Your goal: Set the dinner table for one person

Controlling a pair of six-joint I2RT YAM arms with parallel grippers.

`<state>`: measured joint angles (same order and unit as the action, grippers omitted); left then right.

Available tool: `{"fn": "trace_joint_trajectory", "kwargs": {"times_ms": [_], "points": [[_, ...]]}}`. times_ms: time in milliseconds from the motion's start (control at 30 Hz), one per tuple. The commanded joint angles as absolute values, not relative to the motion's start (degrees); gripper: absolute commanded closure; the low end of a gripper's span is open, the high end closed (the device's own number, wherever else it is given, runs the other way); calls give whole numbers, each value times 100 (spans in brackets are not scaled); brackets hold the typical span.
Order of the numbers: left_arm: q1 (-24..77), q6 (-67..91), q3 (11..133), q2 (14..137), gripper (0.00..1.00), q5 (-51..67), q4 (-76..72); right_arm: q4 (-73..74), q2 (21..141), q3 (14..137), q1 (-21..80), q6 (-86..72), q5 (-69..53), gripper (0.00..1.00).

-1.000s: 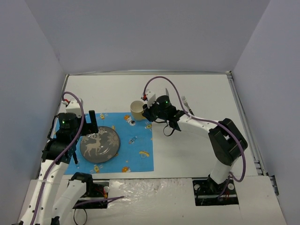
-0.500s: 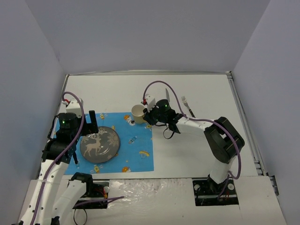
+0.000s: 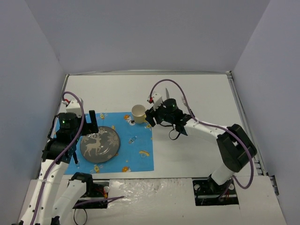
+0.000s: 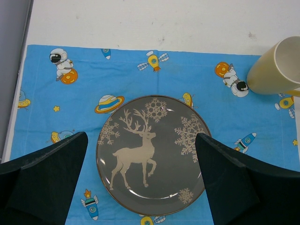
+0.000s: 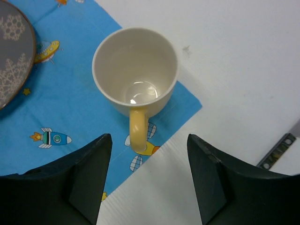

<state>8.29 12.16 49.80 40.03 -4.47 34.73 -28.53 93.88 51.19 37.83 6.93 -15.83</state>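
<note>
Mug (image 3: pixel 138 111) placing seems the step. Top view: mug stands on the placemat's (image 3: pixel 133 161) upper-right corner, at the middle of the desk (image 3: pixel 108 91); fork (image 3: pixel 183 100) farther right. Left wrist: left gripper (image 4: pixel 141 136) spread above the plate (image 4: pixel 152 157). Right wrist: right gripper (image 5: pixel 147 140) spread, mug handle between its fingers (image 5: pixel 84 178), untouched; next probably means backing off toward the fork.

What my cameras cut off

In my left wrist view the pale yellow ceramic mug (image 4: pixel 276 68) runs off the right edge. The blue cartoon-print cloth placemat (image 4: pixel 70 103) runs off the bottom, where my dark left fingers (image 4: pixel 42 183) are cut too. My right wrist view clips the grey snowflake-patterned plate (image 5: pixel 14 56) at the left and my right fingers (image 5: pixel 211 183) below. From above, my right arm (image 3: pixel 206 127) hides part of the small silver fork (image 3: pixel 183 100).
</note>
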Motion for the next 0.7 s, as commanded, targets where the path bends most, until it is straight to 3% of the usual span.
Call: {"fn": "trace_joint_trajectory", "kwargs": {"times_ms": [0, 133, 333, 667], "points": [[844, 1154, 5036, 4025, 3, -457, 3105, -2637, 8378, 5192, 3596, 450, -1260, 33], [835, 1160, 5037, 4025, 3, -485, 3104, -2101, 8143, 5568, 3222, -102, -476, 30], [835, 1186, 5045, 4017, 3, -581, 3139, -617, 9027, 6627, 2764, -824, 691, 30], [835, 1204, 5045, 4034, 3, -668, 3173, -121, 10822, 7786, 2623, -1416, 891, 38]]}}
